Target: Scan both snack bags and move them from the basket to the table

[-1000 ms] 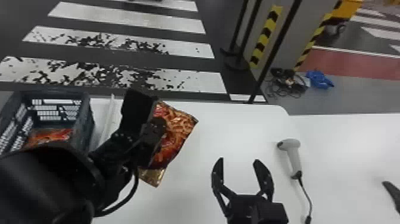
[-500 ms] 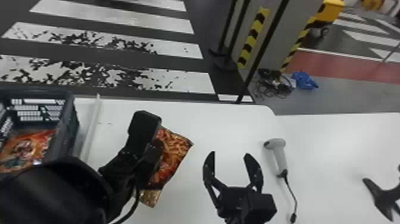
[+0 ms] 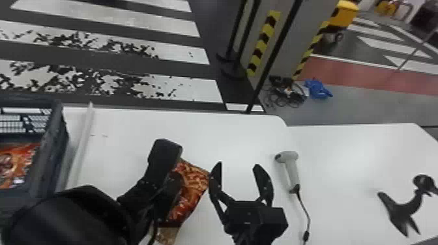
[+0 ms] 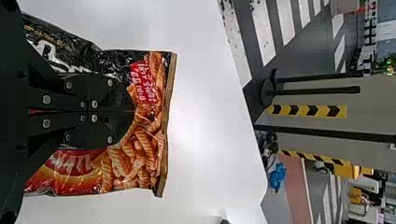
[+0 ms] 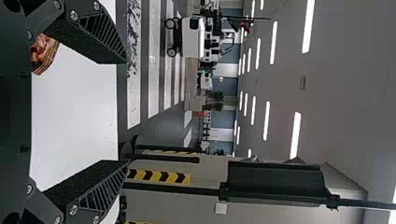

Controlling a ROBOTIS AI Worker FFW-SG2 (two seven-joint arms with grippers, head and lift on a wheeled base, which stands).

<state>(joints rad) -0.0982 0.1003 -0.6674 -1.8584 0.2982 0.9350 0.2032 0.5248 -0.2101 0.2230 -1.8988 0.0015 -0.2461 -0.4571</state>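
Left wrist view's got the left gripper (image 4: 125,112) closed tight on a snack bag (image 4: 135,172) over the table (image 4: 201,116), pinched across the pack, probably so one end stays free for scanning. Right gripper (image 3: 239,164) is spread wide, nothing in it, kinda near the scanner (image 3: 292,171), likely meant to grab that. The other bag (image 3: 16,166) just lies in the basket (image 3: 52,143), presumably next up.

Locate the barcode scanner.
Head view: the barcode scanner lies on the white table, just right of the open right gripper.
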